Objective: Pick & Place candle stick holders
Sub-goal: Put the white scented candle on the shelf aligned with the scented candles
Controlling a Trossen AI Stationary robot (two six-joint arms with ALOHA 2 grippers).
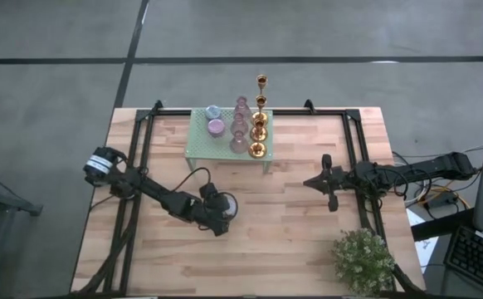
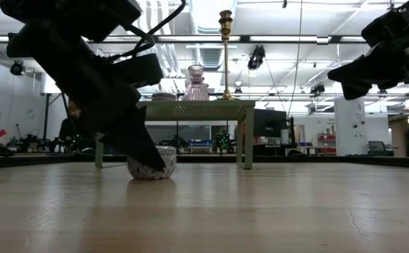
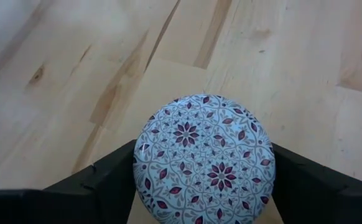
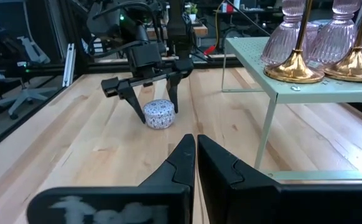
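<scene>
Item: squat round candle holder (image 3: 204,158), standing on the tabletop (image 1: 291,241) in front of the mint-green rack (image 1: 202,143), well apart from it. It sits between the fingers of the left hand (image 1: 226,209), which stand wide on either side; contact cannot be told. Finish: white, with a red and grey floral pattern on its flat top. Gold (image 1: 258,149) and pink glass holders (image 1: 238,143) stand on the rack. Bare wood lies all round the holder. Right hand (image 1: 328,184): fingers shut, empty, right of the rack.
</scene>
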